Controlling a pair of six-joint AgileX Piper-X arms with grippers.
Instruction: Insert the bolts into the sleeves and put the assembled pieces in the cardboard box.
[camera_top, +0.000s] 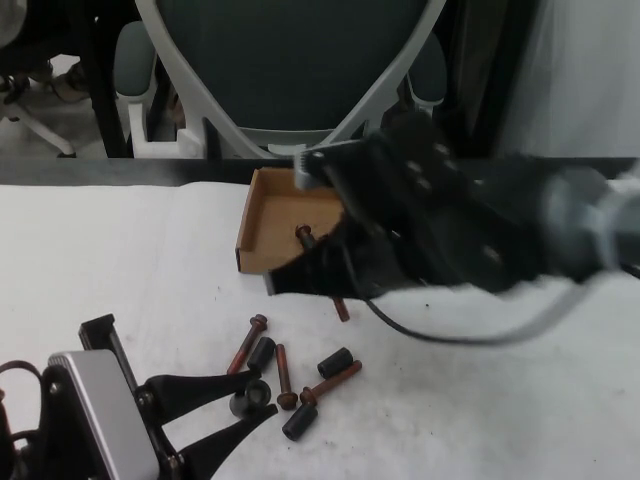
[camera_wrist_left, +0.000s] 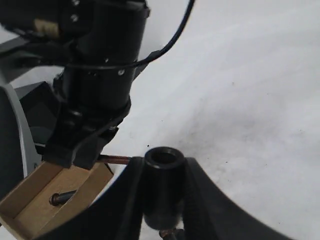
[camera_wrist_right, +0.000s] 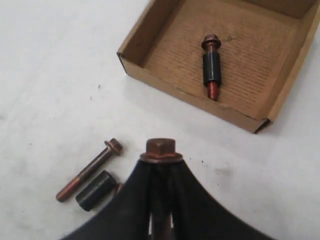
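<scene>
The high view looks forward and down from behind both arms over the white surface (camera_top: 100, 250), with the cardboard box (camera_top: 280, 215) at mid-scene. The left wrist view sits close behind the left tool (camera_wrist_left: 162, 170) and faces low across the surface toward the box. The right wrist view looks steeply down past the right tool (camera_wrist_right: 161, 165) from near above. All three views share the box.

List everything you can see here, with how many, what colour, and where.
cardboard box: one, brown, far middle of bench.
assembled piece: one, copper and black, inside the box.
loose bolts: three, copper, near middle of bench.
loose sleeves: three, black, among those bolts.
bench: one, white.
office chair: one, grey, white frame, behind bench.
left gripper: black, shut on a black sleeve.
right gripper: black, shut on a copper bolt near the box.
</scene>
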